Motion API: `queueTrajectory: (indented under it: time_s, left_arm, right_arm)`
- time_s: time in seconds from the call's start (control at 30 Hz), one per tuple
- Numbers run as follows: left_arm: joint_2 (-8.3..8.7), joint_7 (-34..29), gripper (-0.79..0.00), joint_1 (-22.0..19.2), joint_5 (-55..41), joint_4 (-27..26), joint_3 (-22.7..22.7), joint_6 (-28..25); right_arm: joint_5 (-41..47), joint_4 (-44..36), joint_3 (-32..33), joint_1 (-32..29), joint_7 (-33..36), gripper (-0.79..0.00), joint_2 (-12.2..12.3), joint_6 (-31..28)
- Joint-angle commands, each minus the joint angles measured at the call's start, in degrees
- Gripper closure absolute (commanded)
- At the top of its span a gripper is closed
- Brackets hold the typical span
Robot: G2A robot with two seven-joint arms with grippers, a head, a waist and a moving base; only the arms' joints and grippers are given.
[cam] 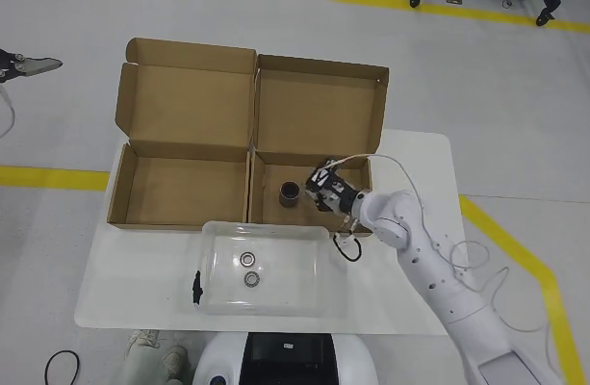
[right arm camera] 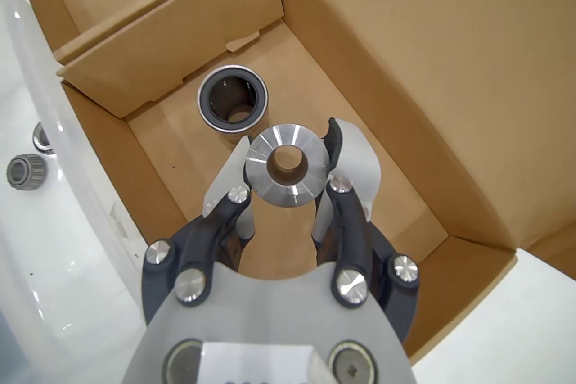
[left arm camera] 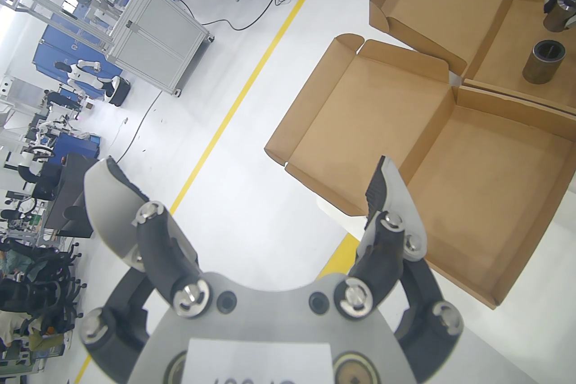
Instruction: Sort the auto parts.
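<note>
Clamped upright in the right gripper point(right arm camera: 285, 170): silver sleeve point(right arm camera: 288, 154), bore aimed straight down at the cardboard box point(right arm camera: 180, 151) floor, just beside the dark sleeve point(right arm camera: 233, 104) standing there. Looks like a straight drop. Left gripper point(left arm camera: 245, 183) spread wide, empty, well off to the side.

Two cardboard boxes point(cam: 179, 192); one clear tray point(cam: 304, 284); two small bearings point(cam: 248, 258); two metal sleeves point(cam: 289, 193).

Left box point(cam: 179, 192) and right box point(right arm camera: 405, 43) are showing matt brown cardboard. Held sleeve point(right arm camera: 286, 166) is gleaming: bright machined metal, fine radial marks. Second sleeve point(right arm camera: 233, 100) is looking dull, dark metal. Tray point(cam: 266, 229) is reading as clear, glossy plastic. Right gripper point(right arm camera: 288, 151) is wearing rough black pads point(right arm camera: 334, 139) on smooth pale fingers point(right arm camera: 360, 160). Table point(cam: 410, 173) is lying smooth, white.
</note>
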Motion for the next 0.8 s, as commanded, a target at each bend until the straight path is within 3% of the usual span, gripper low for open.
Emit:
queueTrajectory:
  time_s: [0.0,0.5,0.63,0.77]
  left_arm:
    - [0.0,0.0,-0.785,0.0,0.0,0.0,0.0,0.0]
    - [0.0,0.0,-0.785,0.0,0.0,0.0,0.0,0.0]
    - [0.0,0.0,-0.785,0.0,0.0,0.0,0.0,0.0]
    - [0.0,0.0,-0.785,0.0,0.0,0.0,0.0,0.0]
  right_arm:
    - [-0.22,0.72,-0.59,0.47,1.47,0.0,-0.15,0.56]
    - [1.46,5.03,-3.72,3.72,6.01,0.0,-1.37,1.74]
    - [1.99,6.84,-4.37,4.51,5.6,-0.074,-1.71,1.72]
    - [2.15,7.97,-4.7,4.91,5.19,-0.268,-1.91,1.83]
